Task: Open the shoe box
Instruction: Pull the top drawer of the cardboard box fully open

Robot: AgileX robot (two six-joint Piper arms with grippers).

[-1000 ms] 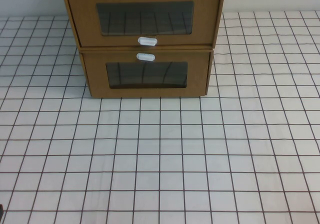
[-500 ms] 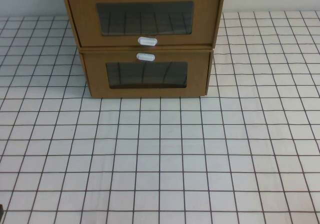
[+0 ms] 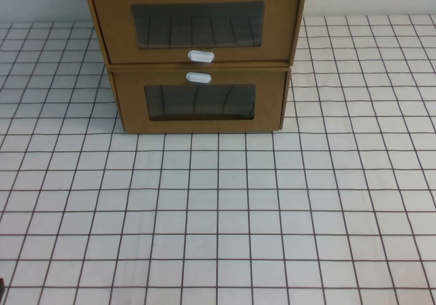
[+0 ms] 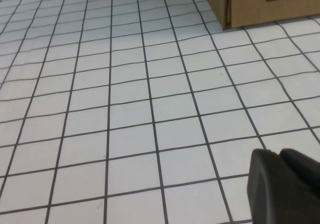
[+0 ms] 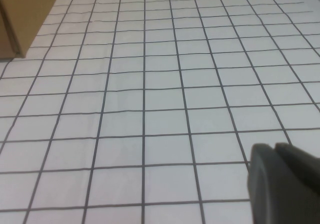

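- Shoe box (image 3: 201, 104) is seen at the far edge of the table (image 3: 218, 216), with a second matching box (image 3: 197, 22) stacked on it; both fronts are turned toward the robot and both are shut.
- The stack's long side is laid left to right, and it is set slightly to the robot's left of centre.
- A white handle (image 3: 198, 77) is fixed at the top edge of the lower front, and another (image 3: 201, 56) at the bottom edge of the upper front; the two are just apart, so a careful pick between them is called for.
- The left gripper (image 4: 278, 156) is held low over the near table, fingers pressed together, nothing clamped; the box corner (image 4: 250, 4) lies well ahead of it.
- The right gripper (image 5: 275, 151) is likewise closed on nothing, well apart from the box edge (image 5: 25, 14).
- Neither gripper is shown in the high view; the left arm is judged marginally nearer.
- Through the dark windows only grid reflections are made out; what is inside cannot be told.
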